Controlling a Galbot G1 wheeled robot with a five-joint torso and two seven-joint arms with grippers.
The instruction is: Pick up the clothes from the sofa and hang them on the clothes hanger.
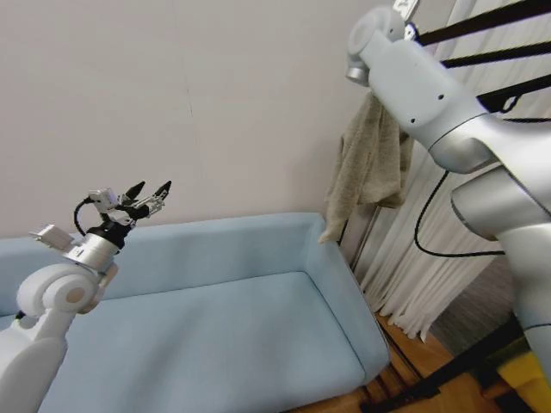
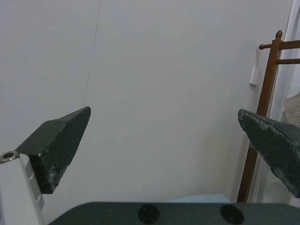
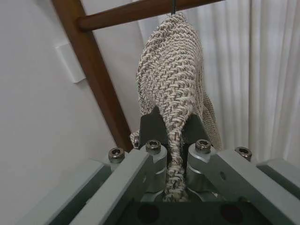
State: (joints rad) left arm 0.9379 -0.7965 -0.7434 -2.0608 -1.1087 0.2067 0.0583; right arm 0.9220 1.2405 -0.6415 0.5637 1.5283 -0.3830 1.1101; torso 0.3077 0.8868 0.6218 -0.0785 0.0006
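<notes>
- Pale blue upholstery: sofa (image 1: 215, 327), seat and back bare as far as it shows, so the lifting part looks done. A plain off-white wall (image 1: 172, 103) stands behind it.
- White pleated curtains (image 1: 392, 267) at the sofa's right end, over a strip of wooden floor (image 1: 413, 353).
- Brown wooden clothes hanger (image 3: 101, 93), upright and crossbar, just beside the curtains.
- Beige knitted garment (image 1: 366, 163), hanging up against the crossbar. It is possibly caught on it already, though the top is hard to make out.
- Right gripper (image 3: 172, 133), raised at the hanger and clamped tight on a fold of the knit. Release is not yet made.
- Left gripper (image 1: 153, 186), held above the sofa back, jaws spread wide with nothing between them. It is idle.
</notes>
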